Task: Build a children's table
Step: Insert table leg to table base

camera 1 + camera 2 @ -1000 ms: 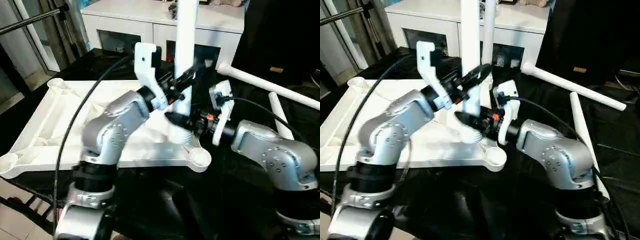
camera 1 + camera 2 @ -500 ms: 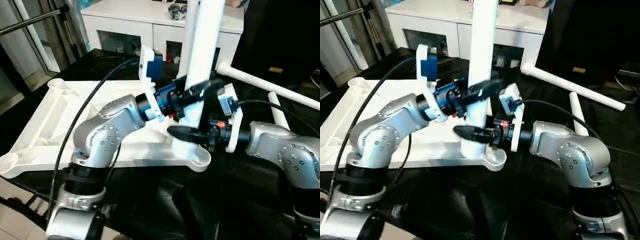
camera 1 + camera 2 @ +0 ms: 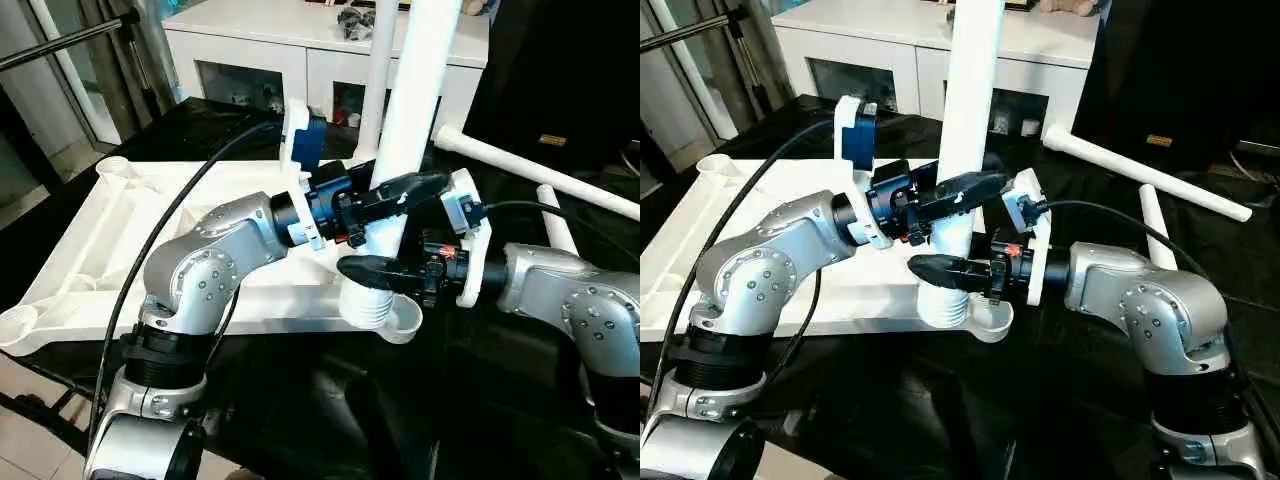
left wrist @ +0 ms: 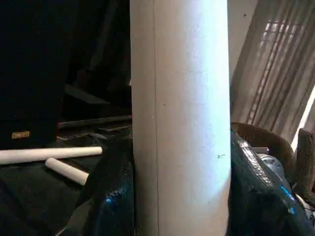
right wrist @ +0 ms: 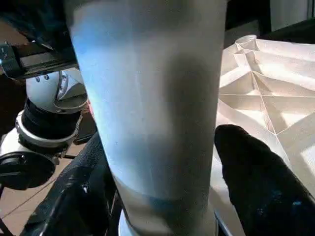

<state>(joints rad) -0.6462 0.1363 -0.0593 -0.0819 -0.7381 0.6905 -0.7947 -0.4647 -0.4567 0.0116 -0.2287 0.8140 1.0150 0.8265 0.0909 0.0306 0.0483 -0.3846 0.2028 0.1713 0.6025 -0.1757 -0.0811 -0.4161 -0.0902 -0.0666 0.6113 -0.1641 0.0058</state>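
One leg point(image 3: 415, 90) is gripped by both the left gripper point(image 3: 385, 203) and the right gripper point(image 3: 375, 272) above the tabletop's point(image 3: 120, 235) corner socket point(image 3: 400, 320), unseated; two legs point(image 3: 530, 170) lie loose.

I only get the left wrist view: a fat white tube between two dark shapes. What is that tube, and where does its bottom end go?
Observer: It is a white tubular leg, leaning slightly. Its ribbed lower end is at the near corner socket of a white plastic tabletop. I cannot tell whether it is seated.
Visitor: How does that tabletop lie?
Observer: Upside down, with its ribbed underside facing up, on a black surface.
Visitor: Is just one gripper busy with the leg?
Observer: No. The left gripper clamps the leg, and the right gripper is at it lower down, just above the ribbed end.
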